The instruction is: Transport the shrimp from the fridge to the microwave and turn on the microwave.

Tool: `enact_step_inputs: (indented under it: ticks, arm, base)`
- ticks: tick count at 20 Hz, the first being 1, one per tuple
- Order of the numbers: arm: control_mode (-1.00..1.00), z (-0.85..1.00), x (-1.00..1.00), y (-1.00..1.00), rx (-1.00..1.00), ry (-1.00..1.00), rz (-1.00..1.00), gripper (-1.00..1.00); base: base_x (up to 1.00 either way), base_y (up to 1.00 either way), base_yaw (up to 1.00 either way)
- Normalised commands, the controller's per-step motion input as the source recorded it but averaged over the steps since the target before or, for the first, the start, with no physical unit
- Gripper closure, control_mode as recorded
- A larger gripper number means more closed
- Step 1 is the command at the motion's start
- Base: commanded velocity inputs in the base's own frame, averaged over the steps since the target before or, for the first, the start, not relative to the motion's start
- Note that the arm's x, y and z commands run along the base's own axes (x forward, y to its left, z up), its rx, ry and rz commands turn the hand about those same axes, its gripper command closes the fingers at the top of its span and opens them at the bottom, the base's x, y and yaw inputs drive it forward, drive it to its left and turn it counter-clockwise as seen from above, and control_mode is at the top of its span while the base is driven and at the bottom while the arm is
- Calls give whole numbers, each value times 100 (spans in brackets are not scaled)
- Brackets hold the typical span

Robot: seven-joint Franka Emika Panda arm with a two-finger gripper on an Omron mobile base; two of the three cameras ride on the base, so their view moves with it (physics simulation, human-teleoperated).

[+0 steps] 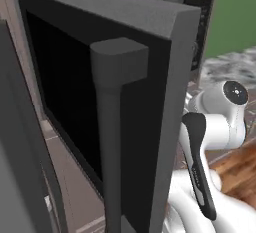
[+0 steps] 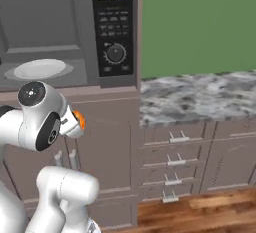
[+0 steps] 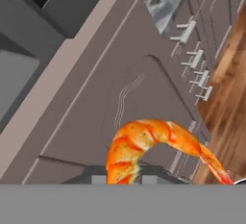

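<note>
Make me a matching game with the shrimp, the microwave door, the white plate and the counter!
Things:
1. shrimp
2. microwave door
3. white plate
4. counter

Places or states:
A. swung open
B. inside the microwave
C. speckled grey, to the right of the microwave
D. held in the gripper, below the microwave opening

Pairs: 1-D, 2-A, 3-B, 4-C
</note>
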Motion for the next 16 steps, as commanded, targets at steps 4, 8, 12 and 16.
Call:
enact_step_inputs:
  ticks: [4,8,12,16]
  arm:
    - [100,0,0,0,0,0,0,100]
    - [100,0,0,0,0,0,0,100]
    - [100,0,0,0,0,0,0,100]
    - [100,0,0,0,0,0,0,100]
  base:
    - [45,0,42]
    - [45,-2,40]
    - [34,-14,37]
    - [41,-17,37]
